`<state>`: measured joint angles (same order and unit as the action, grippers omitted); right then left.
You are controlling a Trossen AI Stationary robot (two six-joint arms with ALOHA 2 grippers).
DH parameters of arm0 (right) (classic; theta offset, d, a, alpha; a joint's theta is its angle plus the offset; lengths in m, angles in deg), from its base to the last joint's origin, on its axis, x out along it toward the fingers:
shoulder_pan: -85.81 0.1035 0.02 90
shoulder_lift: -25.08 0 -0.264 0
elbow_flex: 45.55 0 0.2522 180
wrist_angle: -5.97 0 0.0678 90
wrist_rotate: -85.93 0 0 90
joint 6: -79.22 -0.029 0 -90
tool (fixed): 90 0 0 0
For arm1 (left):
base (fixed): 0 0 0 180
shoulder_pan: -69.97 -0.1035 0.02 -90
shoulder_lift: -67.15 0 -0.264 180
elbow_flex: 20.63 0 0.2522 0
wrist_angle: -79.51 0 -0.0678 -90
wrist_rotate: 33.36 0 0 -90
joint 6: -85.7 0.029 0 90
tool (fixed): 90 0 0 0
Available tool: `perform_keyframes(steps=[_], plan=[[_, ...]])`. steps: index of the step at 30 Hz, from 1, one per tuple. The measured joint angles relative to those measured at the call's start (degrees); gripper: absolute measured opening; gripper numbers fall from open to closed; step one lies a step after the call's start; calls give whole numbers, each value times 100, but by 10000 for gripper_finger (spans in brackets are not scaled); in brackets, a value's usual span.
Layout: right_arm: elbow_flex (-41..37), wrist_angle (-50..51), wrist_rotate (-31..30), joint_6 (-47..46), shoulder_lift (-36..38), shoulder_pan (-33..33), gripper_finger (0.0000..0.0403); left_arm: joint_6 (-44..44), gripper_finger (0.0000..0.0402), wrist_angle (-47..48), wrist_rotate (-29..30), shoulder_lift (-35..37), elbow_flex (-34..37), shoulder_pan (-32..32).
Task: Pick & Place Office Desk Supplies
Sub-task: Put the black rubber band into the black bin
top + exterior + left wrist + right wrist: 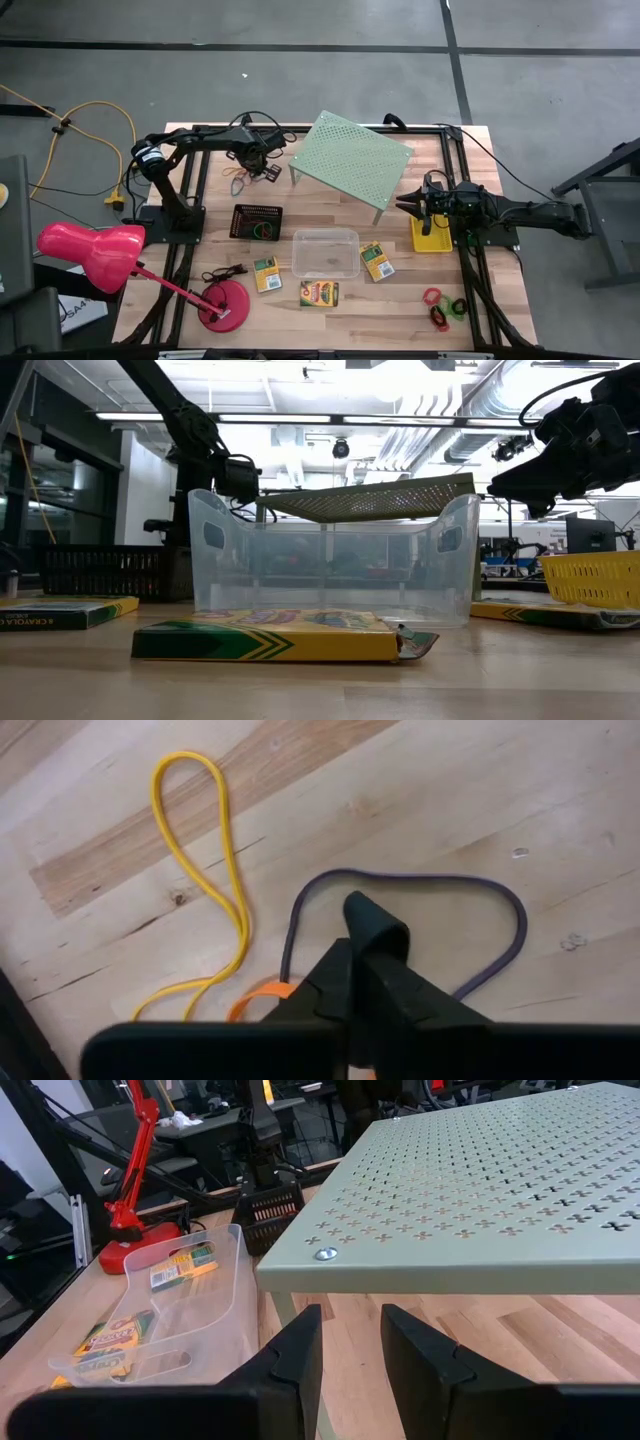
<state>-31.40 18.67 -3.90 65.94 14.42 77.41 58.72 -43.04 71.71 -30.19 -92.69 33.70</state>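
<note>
My left gripper (365, 925) is shut and points down at the far left of the table (262, 172), among thin rubber bands. Its tips stand inside the loop of a purple band (500, 895). A yellow band (215, 850) lies beside it and an orange band (262, 995) runs under the fingers. My right gripper (350, 1340) waits open and level over the yellow basket (432, 240). Three green-and-yellow boxes (266, 274) (319, 294) (375, 260) lie flat around the clear tub (325, 252). Little rings (440, 305) lie at the near right. My left gripper comes from above with shut fingers (385, 935) pointing steeply down. The fingers cover the near part of the purple loop and the orange band (250, 1005) where it passes beneath them. Whether a band is pinched between them, I cannot tell.
A pale green perforated shelf (350, 160) stands on legs at the far middle, just before my right gripper. A black mesh tray (257, 220) sits near the left arm's base. A pink-red desk lamp (95, 255) occupies the near left corner.
</note>
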Motion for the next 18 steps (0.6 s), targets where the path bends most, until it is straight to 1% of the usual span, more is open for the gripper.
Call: perform_keyframes(steps=[10,13,18], plan=[[0,0,0,0,-2,-2,94,13,2,13,-17,70,-3,0],[0,0,-1,2,0,0,94,13,2,19,-17,315,-7,0],[0,2,-2,0,-2,-2,94,11,2,169,-15,931,-9,0]])
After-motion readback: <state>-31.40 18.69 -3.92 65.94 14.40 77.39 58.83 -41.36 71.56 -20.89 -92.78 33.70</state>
